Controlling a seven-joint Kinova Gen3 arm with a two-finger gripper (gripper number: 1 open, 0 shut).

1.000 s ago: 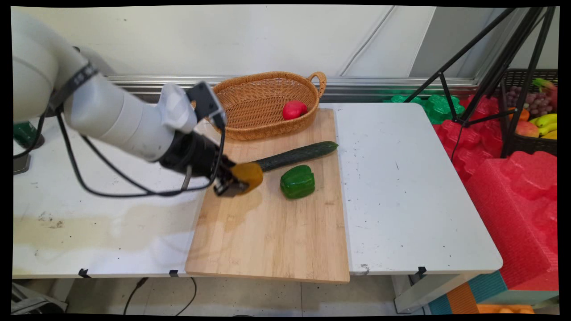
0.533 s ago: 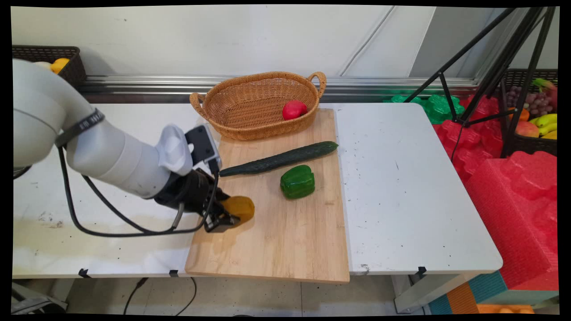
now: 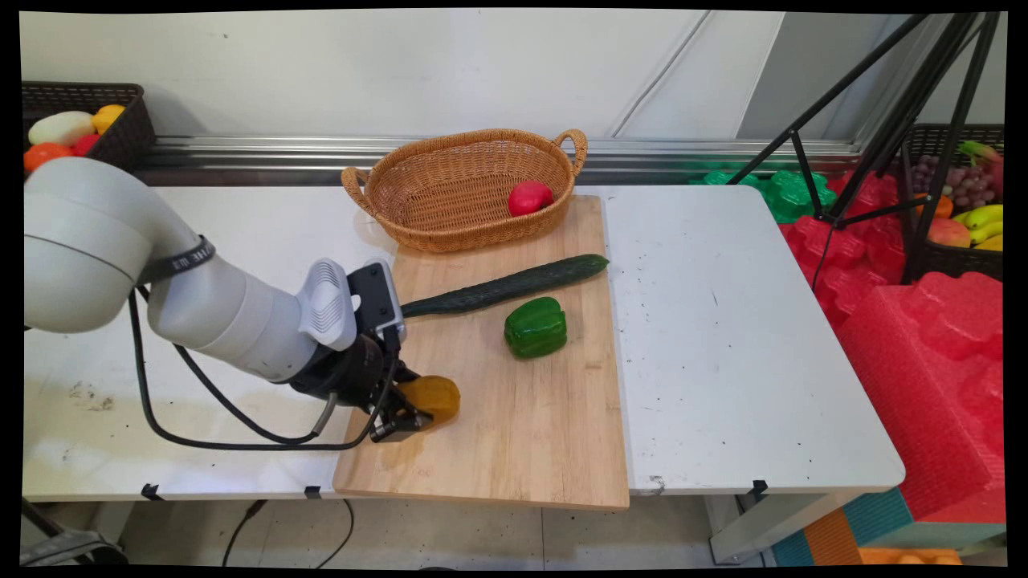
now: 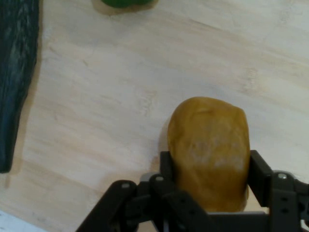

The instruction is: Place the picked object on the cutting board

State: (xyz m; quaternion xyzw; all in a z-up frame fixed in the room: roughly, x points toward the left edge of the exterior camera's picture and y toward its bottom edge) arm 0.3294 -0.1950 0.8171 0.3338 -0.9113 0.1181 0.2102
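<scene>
My gripper (image 3: 411, 411) is shut on a yellow-brown potato (image 3: 434, 396), low over the near left part of the wooden cutting board (image 3: 514, 433). In the hand view the potato (image 4: 208, 150) sits squeezed between the two black fingers (image 4: 166, 166), just above the board's pale wood (image 4: 120, 96). A long dark cucumber (image 3: 506, 285) lies across the board behind the gripper, and a green bell pepper (image 3: 536, 327) sits to its right. The cucumber (image 4: 17, 72) runs down the hand view's left edge.
A wicker basket (image 3: 450, 172) with a red fruit (image 3: 529, 197) in it stands at the board's far end. A dark crate of produce (image 3: 76, 128) is at the back left. Tripod legs (image 3: 883, 128) and red foam (image 3: 923, 337) stand right of the white table (image 3: 723, 337).
The gripper has carried the potato from beside the cucumber's left end down and toward the board's near left part, sinking close to the wood.
</scene>
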